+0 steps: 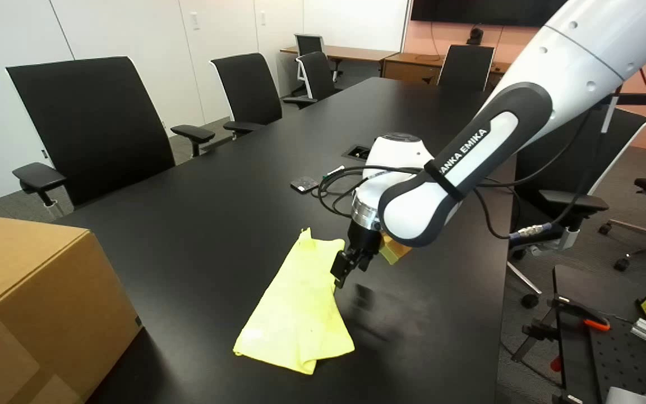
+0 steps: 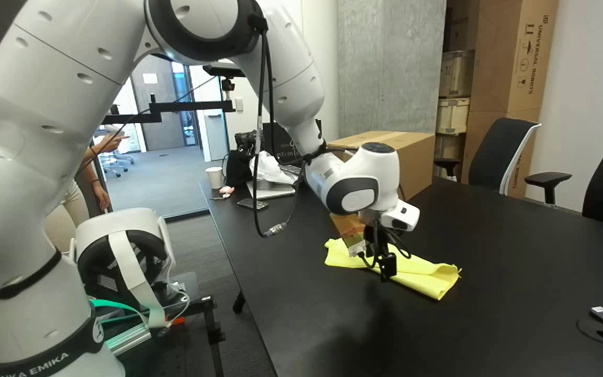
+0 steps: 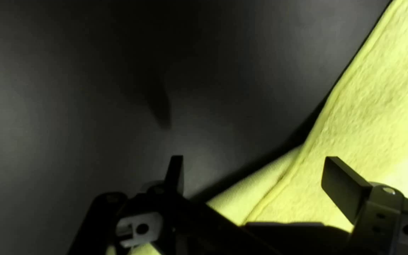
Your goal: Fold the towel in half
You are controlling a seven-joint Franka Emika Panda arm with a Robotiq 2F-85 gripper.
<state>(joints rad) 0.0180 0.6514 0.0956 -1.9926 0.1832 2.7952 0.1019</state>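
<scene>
Towel (image 3: 374,131) right of frame, gripper (image 3: 253,161) spread, empty
Wrist view: we've got the hem slanting to lower centre, between jaws.

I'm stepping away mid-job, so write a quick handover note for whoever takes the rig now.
Black, two-fingered pincer: open, spanning an edge of the yellow, oblong cloth towel; contact can't be told.
Towel: lying creased on the long black table.
Done: layers overlap at that edge, so it looks at least partly folded.
Left: probably line up the edges and smooth it; whether the half fold is complete isn't clear.
</scene>
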